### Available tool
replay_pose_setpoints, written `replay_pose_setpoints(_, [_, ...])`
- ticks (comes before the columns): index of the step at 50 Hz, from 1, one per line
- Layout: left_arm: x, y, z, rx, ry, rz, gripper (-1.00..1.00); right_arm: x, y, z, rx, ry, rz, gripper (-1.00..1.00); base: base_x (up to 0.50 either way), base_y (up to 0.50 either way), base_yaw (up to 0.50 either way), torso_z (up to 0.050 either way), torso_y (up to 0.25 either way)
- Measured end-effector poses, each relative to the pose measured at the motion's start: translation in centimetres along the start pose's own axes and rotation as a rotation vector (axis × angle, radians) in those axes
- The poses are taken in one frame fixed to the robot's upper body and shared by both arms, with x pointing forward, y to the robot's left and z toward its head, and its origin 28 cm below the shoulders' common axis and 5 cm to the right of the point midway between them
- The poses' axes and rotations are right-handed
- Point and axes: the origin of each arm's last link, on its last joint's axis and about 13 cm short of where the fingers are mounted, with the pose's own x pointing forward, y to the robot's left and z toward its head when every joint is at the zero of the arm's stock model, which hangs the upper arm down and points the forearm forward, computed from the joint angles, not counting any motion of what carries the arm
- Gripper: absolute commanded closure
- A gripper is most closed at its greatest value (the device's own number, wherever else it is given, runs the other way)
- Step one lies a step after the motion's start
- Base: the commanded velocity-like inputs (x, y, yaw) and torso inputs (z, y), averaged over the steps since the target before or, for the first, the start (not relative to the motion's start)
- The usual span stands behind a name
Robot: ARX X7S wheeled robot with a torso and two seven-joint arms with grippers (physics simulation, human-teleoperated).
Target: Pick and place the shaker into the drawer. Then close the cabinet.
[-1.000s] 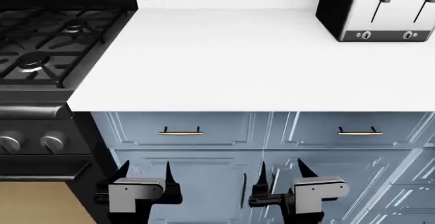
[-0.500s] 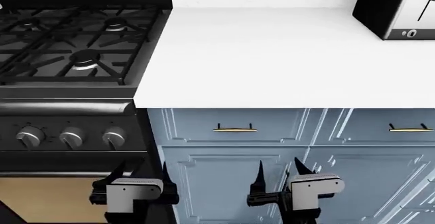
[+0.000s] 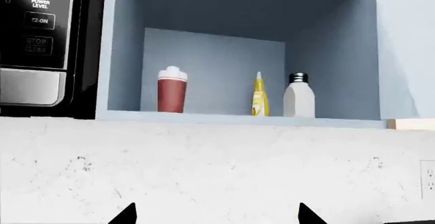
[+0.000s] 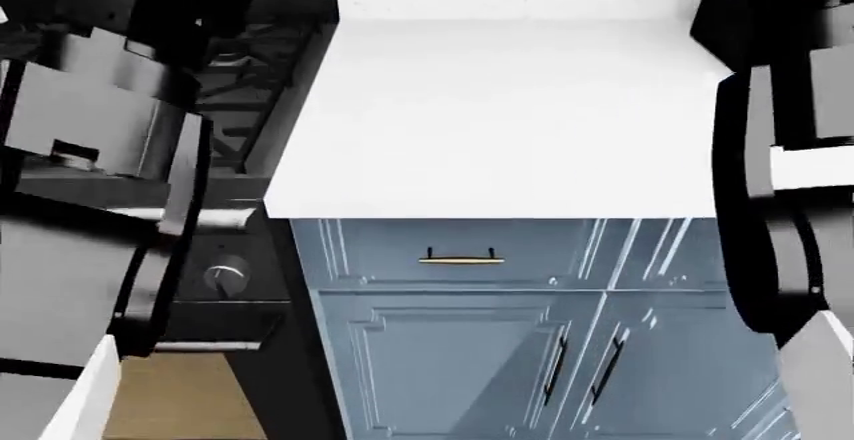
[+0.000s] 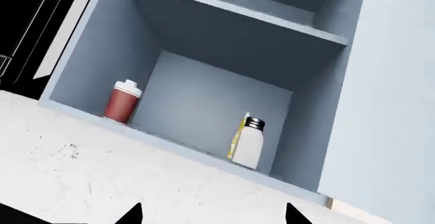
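Microwave panel (image 3: 37,25) reads "POWER", "EZ-ON", "STOP CLEAR"; digits 8, 9.

place: a kitchen
signs: stove (image 4: 227,260) beside blue-grey cabinet (image 4: 507,340), white counter (image 4: 521,110), microwave (image 3: 34,46)

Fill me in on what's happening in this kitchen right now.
Nothing is being handled. Both arms are raised, their wrist cameras facing an open wall shelf holding a red cup, a yellow bottle and a white shaker. Only the left gripper and right gripper fingertips show, spread and empty. The drawer below the counter is shut; the shaker is on the shelf.
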Motion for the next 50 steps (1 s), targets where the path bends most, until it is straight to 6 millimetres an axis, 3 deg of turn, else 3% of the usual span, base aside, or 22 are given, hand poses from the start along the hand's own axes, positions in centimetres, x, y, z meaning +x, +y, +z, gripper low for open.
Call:
replay_pose_setpoints(4, [0.7, -0.5, 3.8, 0.032, -0.021, 0.007, -1.00, 0.6, -1.5, 4.3, -0.015, -0.025, -0.017, -1.00, 0.00, 0.00, 0.00, 0.050, 0.022])
replay_pose_setpoints(9, [0.8, -0.3, 7.4, 0.060, -0.053, 0.065, -1.00, 0.6, -2.8, 8.2, -0.025, -0.043, -0.034, -1.00, 0.00, 0.00, 0.00, 0.050, 0.022])
replay_pose_setpoints(19, [0.4, 0.5, 11.5, 0.089, -0.088, 0.155, -1.00, 0.0, -4.1, 12.2, -0.033, -0.066, -0.056, -1.00, 0.00, 0.00, 0.00, 0.050, 0.028])
replay_pose_setpoints(26, [0.1, 0.5, 12.0, 0.085, -0.041, 0.143, -1.00, -0.3, -4.2, 13.0, 0.029, -0.053, -0.044, -1.00, 0.00, 0.00, 0.00, 0.050, 0.030])
replay_pose_setpoints(34, [0.0, 0.2, 11.3, 0.062, 0.039, 0.105, -1.00, -0.4, -4.1, 12.7, 0.105, -0.009, -0.009, -1.00, 0.00, 0.00, 0.00, 0.049, 0.026])
replay_pose_setpoints(50, [0.1, 0.0, 9.9, 0.024, 0.115, 0.096, -1.00, -0.3, -3.9, 11.5, 0.133, 0.049, 0.031, -1.00, 0.45, 0.00, 0.00, 0.000, 0.000])
